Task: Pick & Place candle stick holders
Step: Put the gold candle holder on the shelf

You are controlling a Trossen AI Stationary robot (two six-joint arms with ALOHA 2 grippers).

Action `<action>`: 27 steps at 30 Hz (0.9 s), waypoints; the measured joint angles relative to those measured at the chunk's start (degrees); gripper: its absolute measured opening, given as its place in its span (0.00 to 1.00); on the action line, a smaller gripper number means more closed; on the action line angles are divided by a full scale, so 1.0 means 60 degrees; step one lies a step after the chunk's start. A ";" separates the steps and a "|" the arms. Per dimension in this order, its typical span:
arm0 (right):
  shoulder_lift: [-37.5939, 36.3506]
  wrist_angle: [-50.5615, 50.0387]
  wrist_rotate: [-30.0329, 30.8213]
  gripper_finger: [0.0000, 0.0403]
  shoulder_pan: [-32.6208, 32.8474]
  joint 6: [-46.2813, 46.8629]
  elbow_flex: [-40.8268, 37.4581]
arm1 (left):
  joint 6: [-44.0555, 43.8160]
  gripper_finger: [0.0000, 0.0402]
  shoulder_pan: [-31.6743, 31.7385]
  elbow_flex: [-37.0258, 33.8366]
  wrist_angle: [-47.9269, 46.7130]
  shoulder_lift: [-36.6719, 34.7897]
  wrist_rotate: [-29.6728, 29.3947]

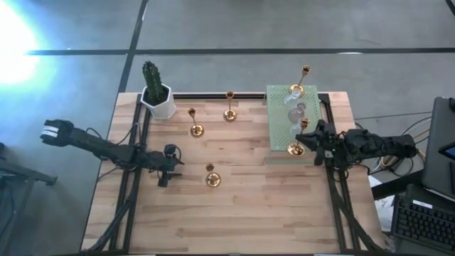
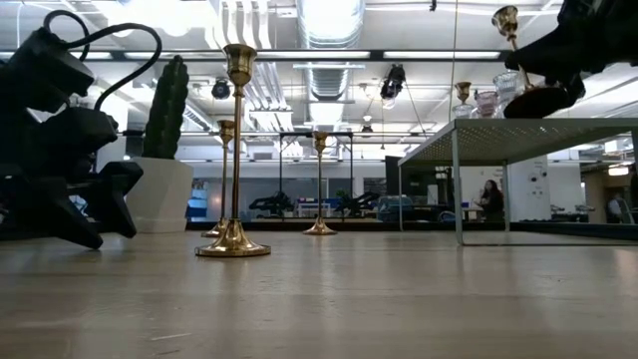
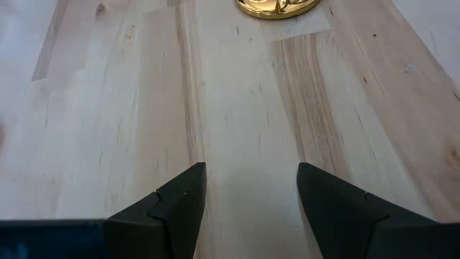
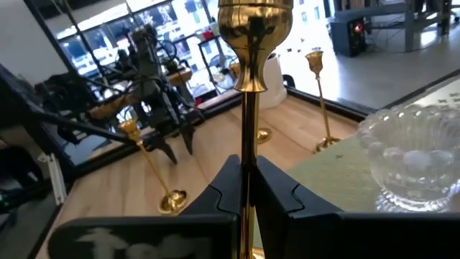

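Currently right tool [image 4: 248,188] clenched on a gold holder's stem [image 4: 249,137], upright at the green shelf [image 1: 283,117] edge, likely for placing. Left tool [image 3: 250,198] released, low over counter [image 3: 108,108], another holder [image 3: 277,7] just ahead.

I work in a robotics lab set in a big open industrial hall. Beneath my left pincer [image 3: 248,208] is a pale wooden table [image 1: 242,206] edged with black metal framing [image 1: 213,95], standing on a grey concrete floor [image 1: 249,28]. Far beyond my pincers, across the hall, hang exposed silver ducts [image 2: 329,60] and ceiling lights, with more workstations and glass partitions below. Behind my right pincer [image 4: 248,191] trail cables, a keyboard [image 1: 419,224] and a screen [image 1: 444,153].
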 joint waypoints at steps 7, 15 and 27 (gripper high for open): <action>-0.0005 -0.0801 0.0257 0.03 0.0002 0.0526 0.0259 | -0.0001 0.56 -0.0003 0.0002 0.0000 -0.0004 0.0000; -0.0004 -0.1675 0.0834 0.03 0.0002 0.0778 0.0680 | -0.0001 0.56 0.0000 0.0004 0.0000 -0.0004 0.0000; 0.0196 -0.0959 0.0119 0.03 0.0002 0.0738 0.0538 | -0.0001 0.56 -0.0003 0.0007 0.0004 -0.0004 0.0000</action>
